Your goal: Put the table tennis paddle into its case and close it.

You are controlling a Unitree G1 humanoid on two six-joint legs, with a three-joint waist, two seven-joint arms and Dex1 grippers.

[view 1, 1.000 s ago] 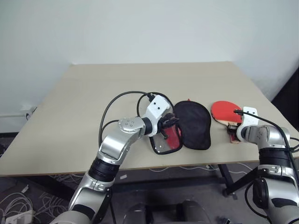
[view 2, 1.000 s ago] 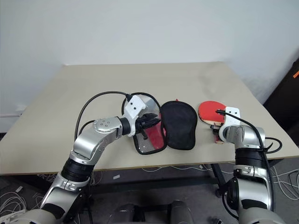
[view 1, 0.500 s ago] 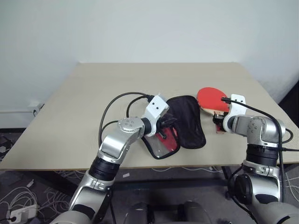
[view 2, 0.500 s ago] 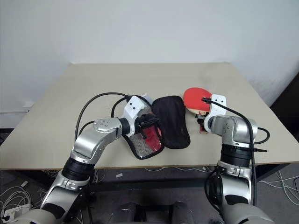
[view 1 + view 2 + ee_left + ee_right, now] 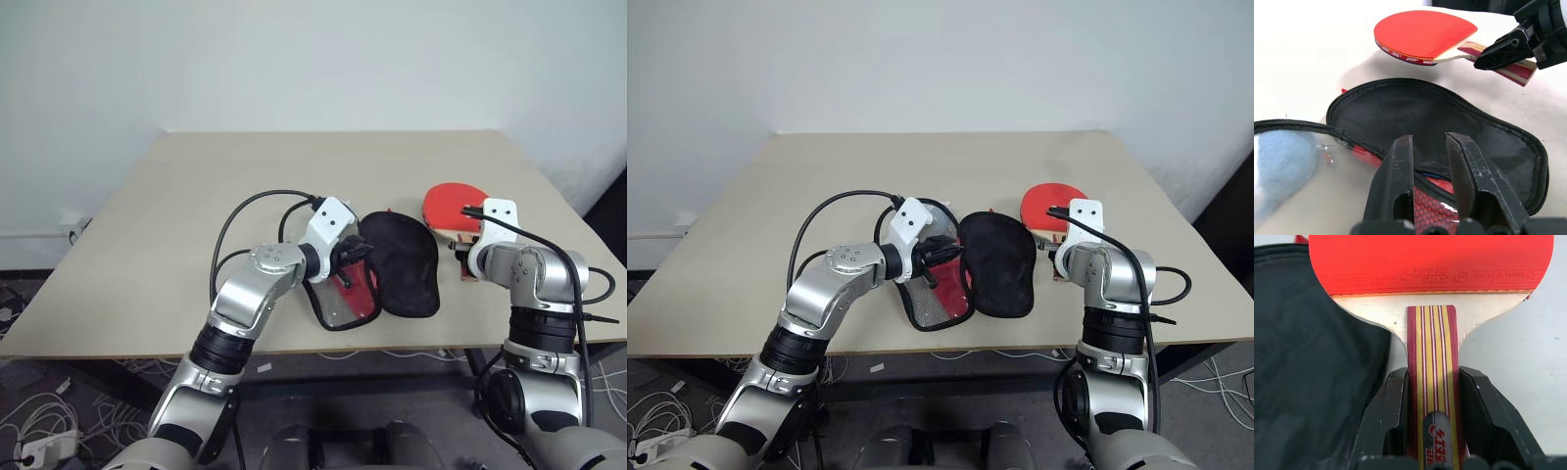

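The table tennis paddle (image 5: pixel 451 204) has a red face and a striped wooden handle. My right gripper (image 5: pixel 1431 378) is shut on that handle and holds the paddle a little above the table, its blade pointing away from me. The case (image 5: pixel 402 259) lies open just left of the paddle, black lining up. Its other flap, with the clear plastic panel (image 5: pixel 338 302), is raised at the near left. My left gripper (image 5: pixel 1430 139) is part open at this flap's zip edge. From the left wrist view, the paddle (image 5: pixel 1422 34) hovers beyond the open case (image 5: pixel 1440 122).
The beige table (image 5: pixel 196 196) stretches wide to the left and back, with its front edge close below the case. A black cable (image 5: pixel 235 220) loops from my left wrist over the table. A white wall stands behind.
My right gripper has lifted the paddle off the table and carried it left, closer to the open case. The left gripper keeps the flap where it was. The camera view has shifted.
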